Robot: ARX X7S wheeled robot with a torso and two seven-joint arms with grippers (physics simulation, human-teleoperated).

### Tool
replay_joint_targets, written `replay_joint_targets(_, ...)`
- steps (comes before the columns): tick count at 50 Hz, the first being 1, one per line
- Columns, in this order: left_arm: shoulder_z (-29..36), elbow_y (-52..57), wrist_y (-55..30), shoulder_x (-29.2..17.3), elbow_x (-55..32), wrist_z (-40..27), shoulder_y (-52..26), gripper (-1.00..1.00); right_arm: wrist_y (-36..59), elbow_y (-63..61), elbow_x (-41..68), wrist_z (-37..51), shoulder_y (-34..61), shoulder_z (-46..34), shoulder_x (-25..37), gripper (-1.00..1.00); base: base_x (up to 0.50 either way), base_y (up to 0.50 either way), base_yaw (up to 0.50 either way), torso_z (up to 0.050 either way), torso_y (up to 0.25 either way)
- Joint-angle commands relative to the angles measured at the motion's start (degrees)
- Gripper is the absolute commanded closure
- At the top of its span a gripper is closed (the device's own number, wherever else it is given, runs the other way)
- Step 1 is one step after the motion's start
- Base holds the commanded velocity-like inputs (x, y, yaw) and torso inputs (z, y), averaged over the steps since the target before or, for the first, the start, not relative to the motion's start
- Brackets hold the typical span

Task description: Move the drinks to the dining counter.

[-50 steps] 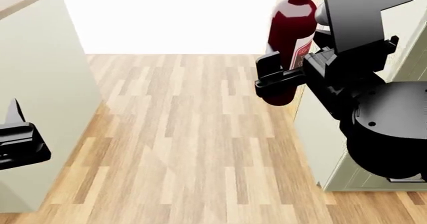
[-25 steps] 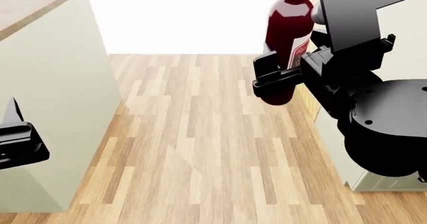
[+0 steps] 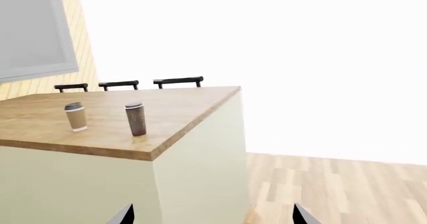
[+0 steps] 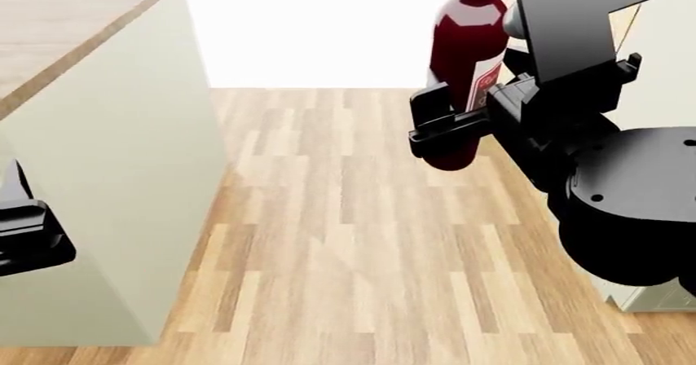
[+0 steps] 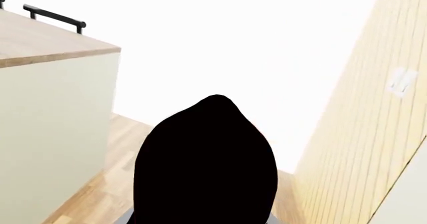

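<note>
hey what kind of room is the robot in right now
Probably a home kitchen-diner: a broad island with a light wood-plank top, black chairs behind it, and a light wood-plank floor.

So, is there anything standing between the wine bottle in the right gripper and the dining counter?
Nothing visible. Only bare wood floor lies between the wine bottle held by the right gripper and the dining counter.

Upright dark-red wine bottle (image 4: 465, 63) sits clamped in the right claw (image 4: 435, 125); paper coffee cup (image 3: 76, 117) and ribbed cup (image 3: 135, 119) stand near the counter (image 3: 187, 109) corner.
</note>
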Motion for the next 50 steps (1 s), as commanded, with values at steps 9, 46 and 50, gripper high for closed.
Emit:
replay_joint_targets(9,0.3,-0.1,0.2,-0.2,-0.1,0.0,-0.5,-1.0,0.7,0.2,-1.4,-0.6,1.0,-0.2,-0.2,1.0,0.0,0.5,0.0,0.0,0.0)
replay_joint_targets(46,0.8,-0.2,0.3,-0.5,-0.3,-0.2,-0.9,-1.0,0.8,-1.0,-1.1,0.1,1.4,-0.9,0.6,1.0,0.0,0.5,0.0,0.0,0.001)
replay_joint_targets(50,1.3,-0.3,0.4,-0.6,-0.2,-0.3,-1.4,-1.0,0.8,-1.0,-1.0,0.1,1.6,-1.0,0.5,1.0,0.0,0.5,0.0,0.003,0.0)
